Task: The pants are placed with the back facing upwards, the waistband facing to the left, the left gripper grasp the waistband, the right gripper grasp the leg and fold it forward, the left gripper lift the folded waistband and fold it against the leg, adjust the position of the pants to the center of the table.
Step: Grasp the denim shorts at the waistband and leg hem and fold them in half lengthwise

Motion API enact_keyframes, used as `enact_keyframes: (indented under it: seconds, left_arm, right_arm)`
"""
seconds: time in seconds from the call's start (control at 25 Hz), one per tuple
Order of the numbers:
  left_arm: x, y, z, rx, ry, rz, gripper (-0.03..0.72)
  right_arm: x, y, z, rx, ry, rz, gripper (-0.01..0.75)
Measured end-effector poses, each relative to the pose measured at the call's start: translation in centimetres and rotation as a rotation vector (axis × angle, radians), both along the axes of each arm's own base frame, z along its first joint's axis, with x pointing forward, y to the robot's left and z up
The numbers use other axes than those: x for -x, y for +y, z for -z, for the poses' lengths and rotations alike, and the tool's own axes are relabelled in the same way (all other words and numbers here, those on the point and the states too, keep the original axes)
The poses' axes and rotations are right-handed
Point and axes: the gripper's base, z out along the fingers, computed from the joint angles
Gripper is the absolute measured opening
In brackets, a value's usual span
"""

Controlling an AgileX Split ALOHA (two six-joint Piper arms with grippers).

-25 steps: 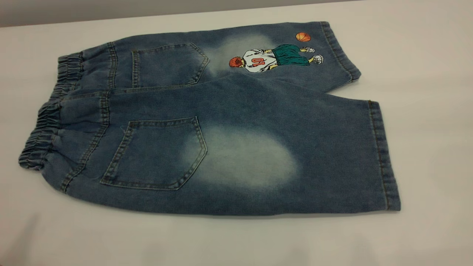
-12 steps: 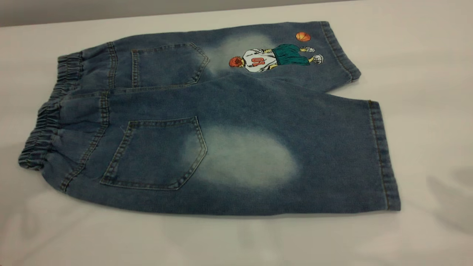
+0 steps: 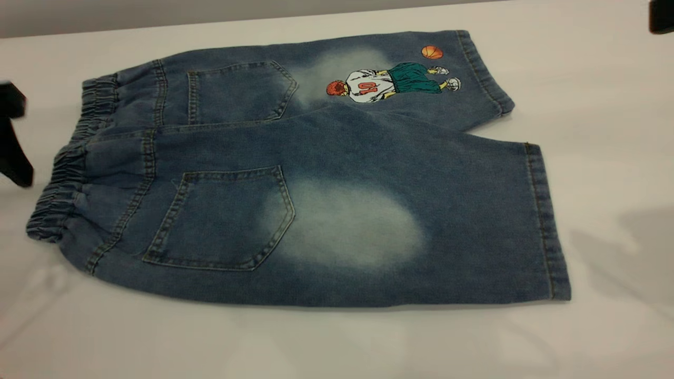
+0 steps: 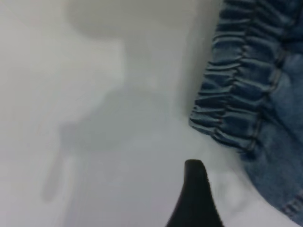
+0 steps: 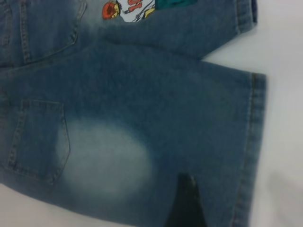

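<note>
The blue denim pants [image 3: 316, 173] lie flat on the white table [image 3: 605, 105], back up with both patch pockets showing. The gathered waistband [image 3: 63, 179] points left. The leg [image 3: 421, 226] with the whitish oval fade is nearest the front, and the printed leg lies behind it. My left gripper [image 3: 13, 142] hangs at the left edge, just off the waistband [image 4: 241, 94] and apart from it; in the left wrist view my left gripper [image 4: 194, 198] is over bare table. My right gripper [image 3: 662, 16] shows at the far right corner. In the right wrist view, my right gripper [image 5: 185, 203] hovers over the leg [image 5: 189, 118] near its hem.
Bare white tabletop surrounds the pants on all sides. The table's far edge [image 3: 210, 23] runs along the back, with a grey wall behind it. Arm shadows fall on the table at the front left and at the right.
Both grippers have come into the exterior view, left at the left edge and right at the far right corner. Their shadows on the table have grown. The pants have not moved.
</note>
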Motion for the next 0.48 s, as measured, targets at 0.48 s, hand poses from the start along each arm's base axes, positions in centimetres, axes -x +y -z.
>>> enact_keyframes:
  seconds: [0.48]
  left_arm:
    - [-3.0, 0.2, 3.8, 0.017, 0.074, -0.018, 0.487]
  right_arm:
    - [-0.1, -0.1, 0.0, 0.008, -0.012, 0.009, 0.483]
